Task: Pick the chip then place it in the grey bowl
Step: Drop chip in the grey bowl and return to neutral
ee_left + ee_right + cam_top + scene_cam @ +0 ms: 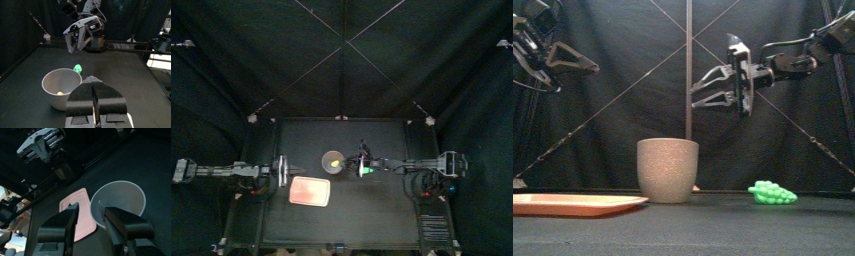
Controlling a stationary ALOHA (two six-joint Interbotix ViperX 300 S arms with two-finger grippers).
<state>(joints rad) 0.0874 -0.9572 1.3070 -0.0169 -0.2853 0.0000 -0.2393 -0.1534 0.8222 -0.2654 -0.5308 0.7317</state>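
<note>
Yellow shows low inside the cup point(55, 100): a small piece point(60, 93) lying against the inner wall, which I take for the chip, so the placing looks done. From above it is only a pale speck in the cup's mouth. The right gripper point(718, 98) hangs high over the table, a little to the right of the cup, with its jaws spread and nothing between them. The left gripper point(92, 85) is raised at the left side with its jaws pressed together, holding nothing. What is left, as I judge it, is to get the right arm clear. It should lift straight up before swinging outward and keep the jaws apart, so that no finger catches the rim. The cup is tall and stands free, and a sideways knock could tip it and spill the chip. The green toy point(774, 193) lies on the table to the right of the cup, under the way out, so the arm should stay high there. The tray point(567, 204) lies to the left, out of the path.
</note>
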